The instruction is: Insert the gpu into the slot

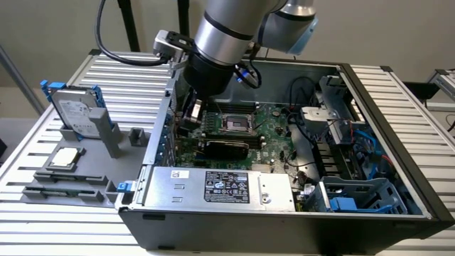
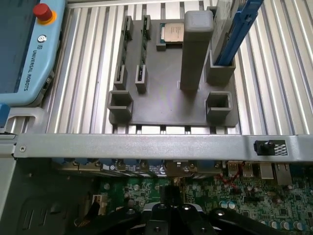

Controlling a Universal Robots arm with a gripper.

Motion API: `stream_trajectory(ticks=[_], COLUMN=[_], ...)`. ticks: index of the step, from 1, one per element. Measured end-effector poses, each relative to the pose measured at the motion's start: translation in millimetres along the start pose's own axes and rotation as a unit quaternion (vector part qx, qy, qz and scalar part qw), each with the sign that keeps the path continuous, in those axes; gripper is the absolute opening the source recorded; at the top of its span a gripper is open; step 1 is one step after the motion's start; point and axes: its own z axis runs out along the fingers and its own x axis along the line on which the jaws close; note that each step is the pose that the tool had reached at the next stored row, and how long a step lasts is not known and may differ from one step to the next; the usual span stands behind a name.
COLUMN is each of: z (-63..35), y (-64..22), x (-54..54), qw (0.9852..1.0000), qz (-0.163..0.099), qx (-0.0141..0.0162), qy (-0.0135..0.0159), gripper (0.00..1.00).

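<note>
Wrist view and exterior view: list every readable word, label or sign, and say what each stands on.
"UNIVERSAL ROBOTS": printed along the edge of the blue-grey teach pendant, beside a round logo mark.
Black label on the silver power-supply box: print too small to read.
Small white sticker on the same box, near its corner: unreadable.
Label on the hard drive standing in the grey holder: unreadable.
CPU chip lid: markings too faint to read.

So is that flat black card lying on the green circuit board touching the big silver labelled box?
Apart. The exterior view shows green board between the flat black card and the silver box.
</note>
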Motion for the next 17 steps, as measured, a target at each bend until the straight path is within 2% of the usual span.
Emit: stream_trajectory(ticks=[4, 17], z=[0.5, 1.7], y=[1.5, 4.2], x=[0.0, -1.3], qw=[1.0, 0.9999], qz=[0.0, 0.005], qx=[-0.0041, -0.0108], qy=[-0.0001, -0.0018], gripper=[0.11, 0.11])
